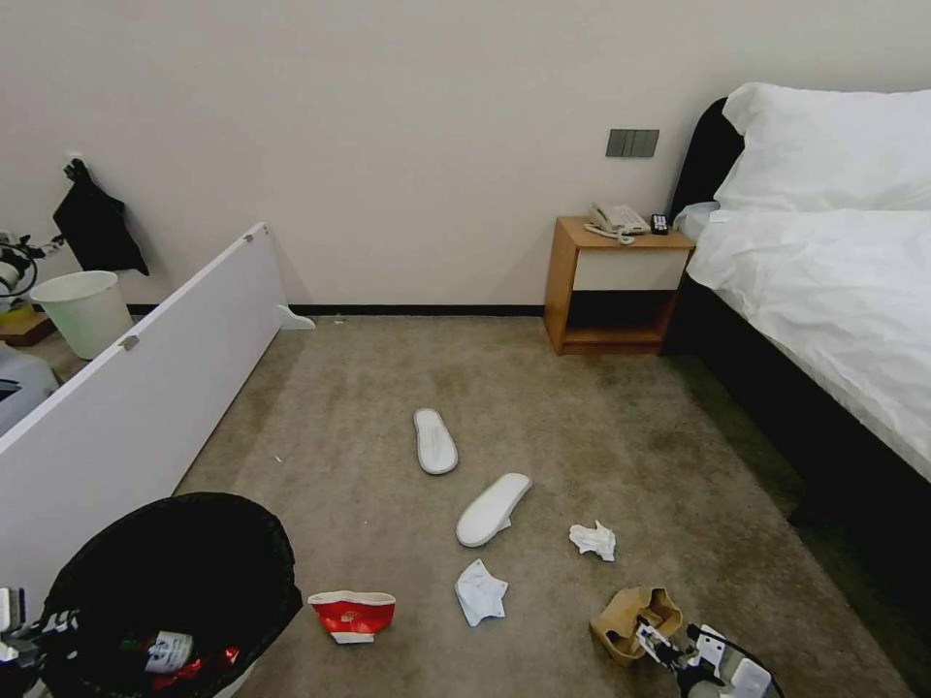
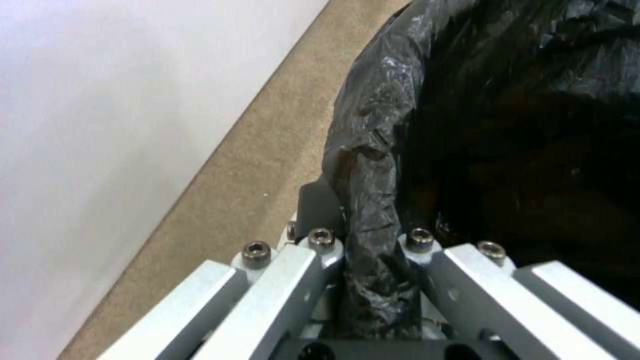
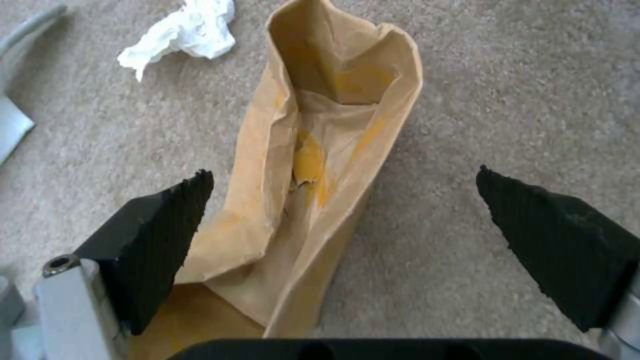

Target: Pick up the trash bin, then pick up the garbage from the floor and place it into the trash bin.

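The left claw [image 2: 373, 250] is clamped on the rim of the trash bin [image 1: 184, 572], its metal fingers [image 2: 320, 260] pinching a fold of the crinkly black liner between them. In the head view the bin sits low at the robot's left, just beside a white panel [image 1: 145, 388] that leans along the carpet's left edge. Inside the bin lie a clear bottle with a label [image 1: 167, 651] and something red [image 1: 194, 667] next to it.

The right claw [image 3: 343, 220] is spread wide, its two black pads [image 3: 167, 225] standing on either side of a crumpled brown paper bag [image 3: 320, 165] that lies on the carpet [image 1: 601, 436]. One pad is touching or just beside the bag's flattened flank; the other is well apart from it. In the head view this claw [image 1: 669, 648] sits low at the robot's right, at the bag's near edge.

The rest of the garbage is scattered on the carpet between the two arms: a flattened red paper cup [image 1: 352, 615] just beside the bin, a crumpled white tissue [image 1: 479, 591] near it, another tissue [image 1: 593, 540] near the bag, and two white slippers [image 1: 493, 508] farther out toward the wall.

A pale bare bucket [image 1: 85, 310] stands behind the white panel. A wooden nightstand [image 1: 616, 286] stands against the far wall, beside the bed [image 1: 824, 281].
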Controlling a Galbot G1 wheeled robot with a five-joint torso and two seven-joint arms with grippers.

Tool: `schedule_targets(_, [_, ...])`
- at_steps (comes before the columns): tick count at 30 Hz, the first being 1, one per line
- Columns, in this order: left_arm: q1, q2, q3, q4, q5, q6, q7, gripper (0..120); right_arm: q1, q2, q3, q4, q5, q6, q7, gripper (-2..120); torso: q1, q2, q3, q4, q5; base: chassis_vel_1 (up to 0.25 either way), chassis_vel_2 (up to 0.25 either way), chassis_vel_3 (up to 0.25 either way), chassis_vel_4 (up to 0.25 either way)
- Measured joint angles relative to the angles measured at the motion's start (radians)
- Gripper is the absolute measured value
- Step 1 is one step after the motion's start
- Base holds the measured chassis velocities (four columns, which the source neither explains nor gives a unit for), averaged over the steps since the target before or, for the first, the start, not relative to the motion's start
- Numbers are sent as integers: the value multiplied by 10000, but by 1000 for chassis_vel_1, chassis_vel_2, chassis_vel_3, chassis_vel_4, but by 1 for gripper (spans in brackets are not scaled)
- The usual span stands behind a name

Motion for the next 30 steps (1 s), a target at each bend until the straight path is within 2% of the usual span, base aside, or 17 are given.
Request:
schedule_targets(7, [-6,-29,108,-45,39,0,-30,3,199,2,-12,-246,-56,-41,-34,99,0,0,0,0,0,0,0,0,0])
schedule_targets(10, [13,-28,112,-55,42,0,-40,3,303,3,-9,-388,-88,-63,-52,94,0,0,0,0,0,0,0,0,0])
schedule_targets(12, [18,-7,101,-60,40,0,-40,3,382,6,-6,-487,-104,-85,-95,85,0,0,1,-1,0,0,0,0,0])
schedule_targets(15, [15,6,92,-67,40,0,-40,3,417,6,-10,-520,-111,-93,-113,80,0,0,0,-1,0,0,0,0,0])
schedule_targets(16, [12,11,90,-89,38,0,-44,3,467,7,-24,-560,-122,-101,-133,73,0,0,0,0,0,0,0,0,0])
schedule_targets(17, [12,11,90,-89,38,0,-44,3,467,7,-24,-560,-122,-101,-133,73,0,0,0,0,0,0,0,0,0])
schedule_targets(19, [21,9,101,-129,35,0,-46,3,545,4,-31,-631,-133,-110,-170,58,0,0,0,0,0,0,0,0,0])
schedule_targets(23, [38,5,117,-144,35,0,-49,3,545,-5,-33,-650,-127,-133,-196,51,0,0,0,-1,1,0,0,0,0])
schedule_targets(24, [46,0,125,-167,35,0,-50,3,506,-13,-36,-625,-98,-154,-199,42,-1,0,0,1,0,0,0,0,0])
schedule_targets(25, [46,0,125,-167,35,0,-50,3,506,-13,-36,-625,-98,-154,-199,42,-1,0,0,1,0,0,0,0,0])
schedule_targets(27, [47,0,142,-185,41,0,-57,3,412,-16,-70,-483,-55,-218,-200,31,0,0,0,-2,1,0,0,0,0])
schedule_targets(29, [42,-2,157,-197,46,0,-59,3,402,-13,-79,-457,-63,-231,-203,28,0,0,0,-2,0,0,0,0,0])
schedule_targets(30, [31,-9,171,-209,50,0,-59,3,410,1,-77,-468,-91,-235,-209,22,0,0,0,-1,-1,0,0,0,0])
